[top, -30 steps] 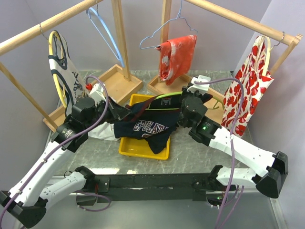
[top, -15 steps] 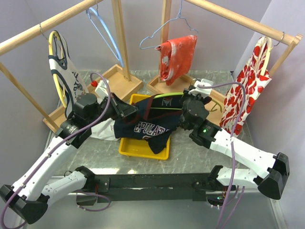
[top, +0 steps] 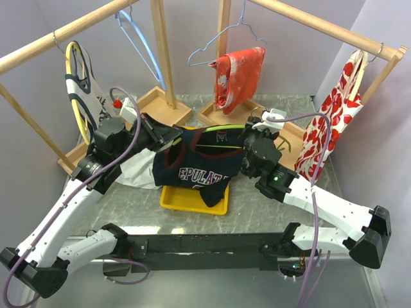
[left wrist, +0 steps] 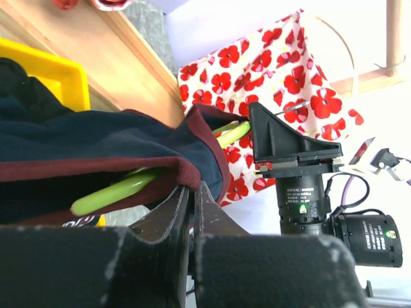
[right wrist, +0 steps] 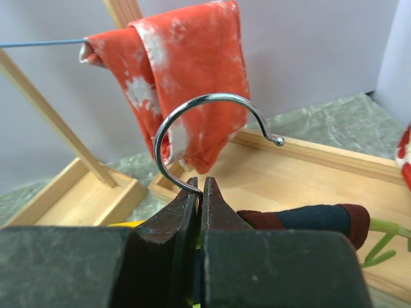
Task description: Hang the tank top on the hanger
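Observation:
The dark navy tank top (top: 199, 168) with red trim and white lettering hangs above the yellow tray, draped over the lime-green hanger (top: 221, 129). My left gripper (top: 172, 137) is shut on its red-trimmed edge at the left; in the left wrist view (left wrist: 192, 192) the trim sits between the jaws, with the tank top (left wrist: 96, 138) and a hanger arm (left wrist: 115, 192) just beyond. My right gripper (top: 249, 142) is shut on the base of the hanger's metal hook (right wrist: 192, 112), seen in the right wrist view (right wrist: 199, 186). The tank top (right wrist: 308, 218) covers the hanger's right shoulder.
A yellow tray (top: 192, 200) lies below. White cloth (top: 138, 174) lies left of it. On the wooden rails hang an orange cloth (top: 239, 74), a red floral garment (top: 334, 115), a white tank top on a yellow hanger (top: 87, 96) and a light blue hanger (top: 144, 45).
The left gripper has risen, lifting the tank top higher above the tray. The left gripper moved up and right, and the shirt's front now hangs flatter.

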